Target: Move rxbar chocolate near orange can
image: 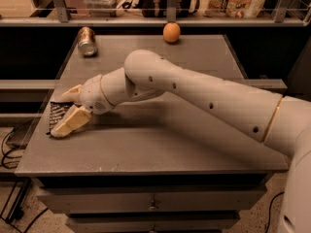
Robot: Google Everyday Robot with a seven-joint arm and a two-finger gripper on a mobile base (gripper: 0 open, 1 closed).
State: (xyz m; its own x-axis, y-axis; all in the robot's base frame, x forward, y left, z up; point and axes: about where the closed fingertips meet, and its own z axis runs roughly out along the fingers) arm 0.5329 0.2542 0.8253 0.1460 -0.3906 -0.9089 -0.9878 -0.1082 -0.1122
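Evidently the gripper [60, 114], closing at the table's [146, 152] edge, straddles the bar [54, 111] (can [87, 41] well apart) to pinch it.

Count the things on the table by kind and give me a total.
Snack bars: 1, rxbar chocolate, by the gripper at the table's left edge
Cans: 1, orange can
Fruit: 1, round orange
Total: 3
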